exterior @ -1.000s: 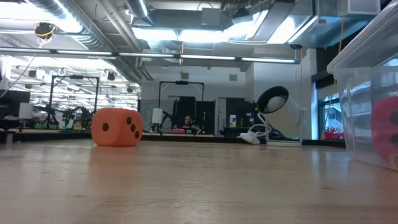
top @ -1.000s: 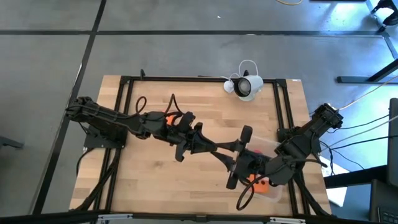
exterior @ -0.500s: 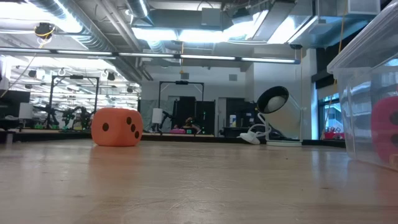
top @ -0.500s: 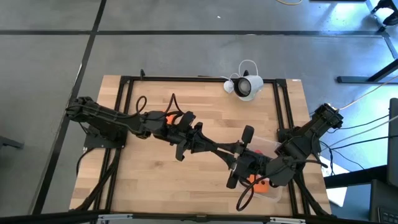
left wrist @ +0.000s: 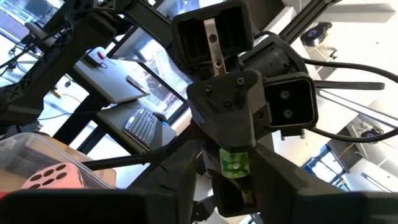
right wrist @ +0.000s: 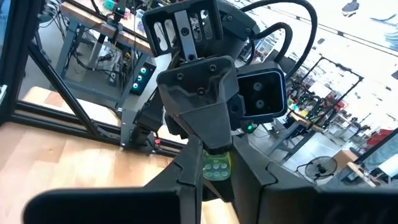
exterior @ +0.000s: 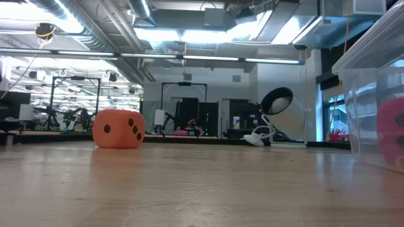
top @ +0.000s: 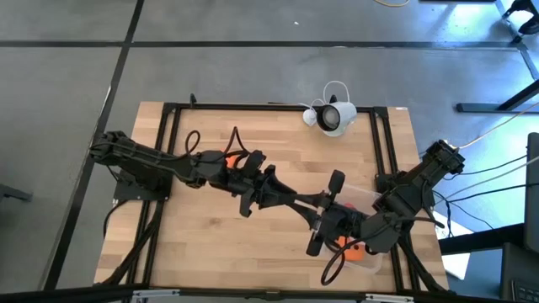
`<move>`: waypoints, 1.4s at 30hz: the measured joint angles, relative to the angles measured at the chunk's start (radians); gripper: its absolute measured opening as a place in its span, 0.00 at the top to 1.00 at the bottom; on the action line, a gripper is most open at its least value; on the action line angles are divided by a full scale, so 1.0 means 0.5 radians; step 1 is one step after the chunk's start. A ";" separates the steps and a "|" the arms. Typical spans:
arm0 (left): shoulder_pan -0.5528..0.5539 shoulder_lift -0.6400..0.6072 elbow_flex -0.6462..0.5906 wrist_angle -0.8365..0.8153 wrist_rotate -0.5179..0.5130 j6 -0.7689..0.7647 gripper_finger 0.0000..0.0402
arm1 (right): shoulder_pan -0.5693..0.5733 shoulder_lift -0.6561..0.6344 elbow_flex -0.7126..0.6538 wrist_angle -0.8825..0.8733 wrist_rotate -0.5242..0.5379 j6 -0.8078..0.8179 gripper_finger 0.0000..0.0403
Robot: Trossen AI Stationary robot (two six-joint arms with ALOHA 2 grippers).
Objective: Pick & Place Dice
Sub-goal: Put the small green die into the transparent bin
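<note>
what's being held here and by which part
A small green die, by its side faces, between the left tool and right tool meeting in mid-air; the right one grips it.

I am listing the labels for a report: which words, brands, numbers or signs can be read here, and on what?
None: no word, brand or number is readable in any view.
Only dots, no digits: orange die, pink die, green die.
</note>
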 joint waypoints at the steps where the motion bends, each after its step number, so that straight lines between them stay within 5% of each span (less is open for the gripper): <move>1: 0.000 0.000 0.000 0.000 0.002 -0.001 0.66 | 0.002 0.000 0.000 0.000 0.002 0.006 0.87; 13: -0.002 -0.009 0.005 0.187 0.090 -0.024 0.55 | 0.012 -0.001 0.000 -0.047 0.020 0.058 0.87; 19: 0.001 -0.022 0.005 0.167 0.151 0.001 0.55 | 0.076 -0.001 0.000 -0.047 0.274 0.078 0.87; 24: 0.036 -0.070 0.002 0.091 0.318 0.072 0.55 | 0.164 -0.025 -0.001 -0.041 0.427 0.263 0.87; 29: 0.041 -0.202 0.002 -0.218 0.276 0.155 0.58 | 0.281 -0.060 -0.001 -0.064 0.474 0.565 0.87; 35: -0.032 -0.396 0.002 -0.553 0.053 0.284 0.63 | 0.409 -0.106 0.000 -0.492 0.436 1.242 0.87; 42: -0.204 -0.578 0.002 -0.741 -0.220 0.469 0.65 | 0.441 -0.142 0.000 -1.546 -0.223 2.741 0.87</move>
